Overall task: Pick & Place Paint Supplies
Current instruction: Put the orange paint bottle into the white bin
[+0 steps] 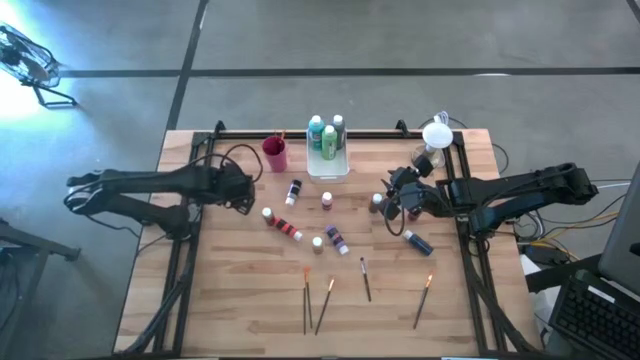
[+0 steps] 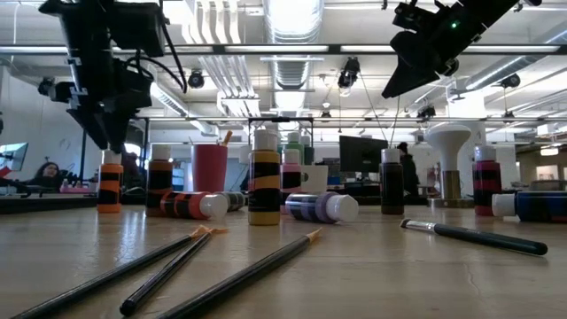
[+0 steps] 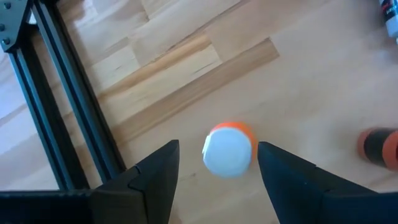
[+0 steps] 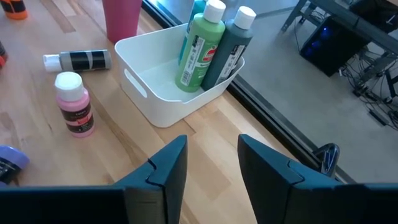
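Three bottles [image 4: 211,46] are seen standing in the tray [image 4: 155,99]; many bottles [image 1: 300,228] and four brushes [image 1: 325,305] are left on the table [image 1: 240,300]. Left gripper [image 3: 217,165] is spread open above an orange bottle [image 3: 229,149]; right gripper [image 4: 211,155] is parted, empty, near the tray.

Count: small plastic paint bottles [image 1: 327,201], mostly white-capped: 3 in the tray, roughly 10 loose, some hard to separate. Thin long-handled paintbrushes [image 1: 366,280]: 4 flat, 1 in the cup. Magenta plastic cup [image 1: 274,153]: 1. White rectangular plastic tray [image 1: 328,173]: 1.
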Motion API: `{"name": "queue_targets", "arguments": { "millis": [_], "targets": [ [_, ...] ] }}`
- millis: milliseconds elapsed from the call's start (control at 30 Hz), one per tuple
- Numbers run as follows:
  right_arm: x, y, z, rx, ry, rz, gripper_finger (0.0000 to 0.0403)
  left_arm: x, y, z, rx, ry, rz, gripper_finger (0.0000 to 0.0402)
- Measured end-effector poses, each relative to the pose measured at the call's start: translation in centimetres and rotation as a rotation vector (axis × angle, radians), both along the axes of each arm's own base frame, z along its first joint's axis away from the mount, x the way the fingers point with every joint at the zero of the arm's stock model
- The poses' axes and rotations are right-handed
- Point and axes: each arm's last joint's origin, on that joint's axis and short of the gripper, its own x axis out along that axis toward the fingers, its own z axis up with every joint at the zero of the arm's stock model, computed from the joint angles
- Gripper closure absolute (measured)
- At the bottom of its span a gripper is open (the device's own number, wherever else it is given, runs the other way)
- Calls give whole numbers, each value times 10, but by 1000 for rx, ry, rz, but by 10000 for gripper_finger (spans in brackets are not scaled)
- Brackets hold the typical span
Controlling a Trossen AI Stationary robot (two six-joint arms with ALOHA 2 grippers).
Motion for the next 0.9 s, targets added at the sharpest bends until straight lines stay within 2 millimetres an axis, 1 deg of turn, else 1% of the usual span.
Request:
{"name": "queue_targets", "arguments": {
  "millis": [167, 367, 567, 700, 900],
  "targets": [
    [0, 0, 0, -1, 8, 0, 246, 7, 5, -6, -5, 23, -15, 181],
    [-1, 0, -1, -2, 14, 0, 228, 10, 11, -13, -44, 72, -14, 181],
    [-1, 0, -1, -2, 14, 0, 216, 13, 13, -16, -55, 91, -22, 181],
    [-1, 0, -1, -2, 15, 0, 219, 13, 13, -17, -80, 96, -29, 181],
    [-1, 0, -1, -3, 16, -1, 239, 12, 13, -23, -99, 91, -33, 182]
  ]
}}
